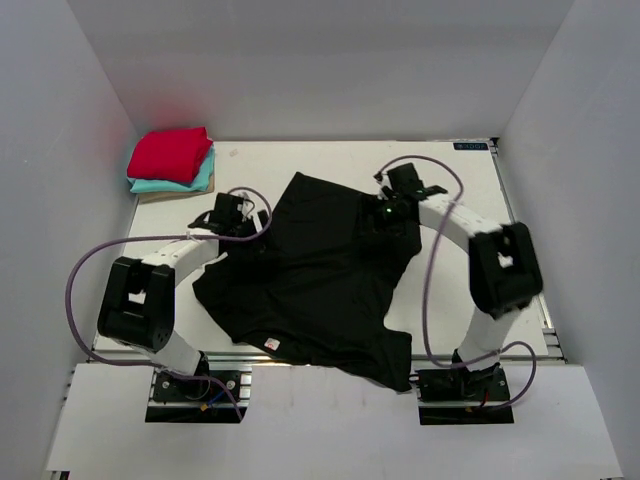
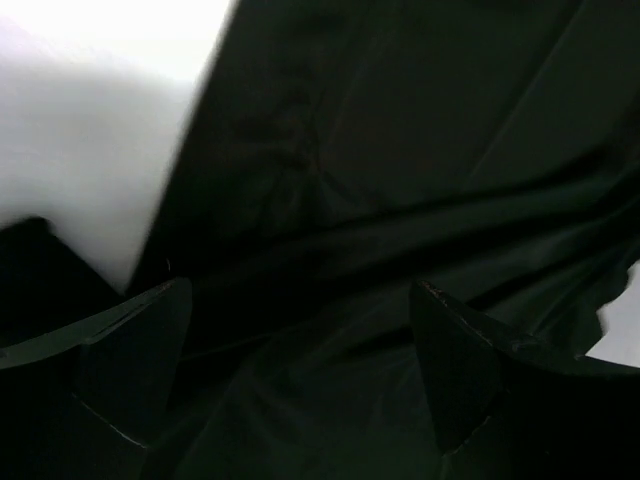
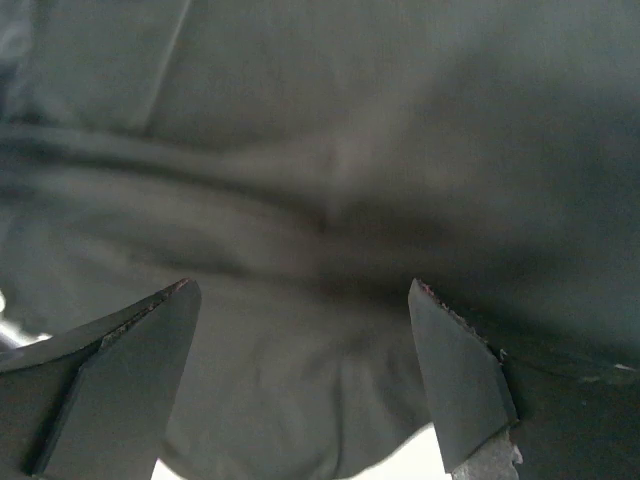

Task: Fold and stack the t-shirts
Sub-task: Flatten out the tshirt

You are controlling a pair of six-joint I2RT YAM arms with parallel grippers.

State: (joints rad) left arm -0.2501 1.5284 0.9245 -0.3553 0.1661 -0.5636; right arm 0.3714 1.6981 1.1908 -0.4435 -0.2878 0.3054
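White arms (image 1: 178, 257), black joints (image 1: 135, 300), purple cables (image 1: 68, 292), dark wedge-shaped tool fingers (image 2: 130, 355).

A soft black cloth t-shirt (image 3: 330, 150) fills nearly the whole view, rumpled, with a long fold running across its upper left part and a shallower crease through the middle. The right hand (image 3: 300, 290) hangs just above it. Its two dark wedge-shaped fingers (image 3: 120, 370) rise from the bottom corners and are spread wide apart, with only cloth showing between their tips. Below the shirt's curved lower edge, a small bright patch of white table (image 3: 395, 468) shows between the fingers.
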